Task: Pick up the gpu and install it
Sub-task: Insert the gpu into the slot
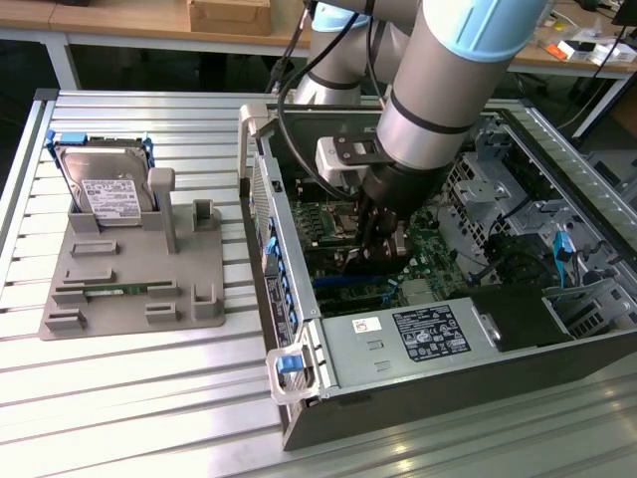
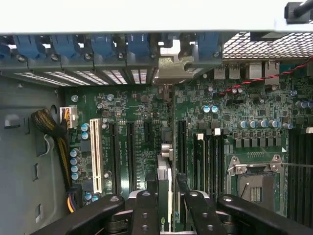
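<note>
The gpu (image 2: 165, 181) is a thin dark card seen edge-on, standing upright over the motherboard (image 2: 244, 107) inside the open computer case (image 1: 299, 398). Its silver bracket (image 2: 171, 68) sits against the rear slot openings of the case. My gripper (image 2: 168, 215) is shut on the card's upper edge, one black finger (image 2: 145, 210) on each side. In the exterior view the gripper (image 1: 383, 244) reaches down into the middle of the case, and the gpu (image 1: 370, 257) shows as a dark strip under it, low over the expansion slots.
A white slot (image 2: 95, 154), a yellow-black cable bundle (image 2: 54, 132) and the CPU socket (image 2: 254, 181) flank the card. Blue slot latches (image 2: 102, 46) line the rear wall. Outside the case, a grey fixture (image 1: 129, 279) holds a hard drive (image 1: 105, 189) and a green memory stick (image 1: 114, 290).
</note>
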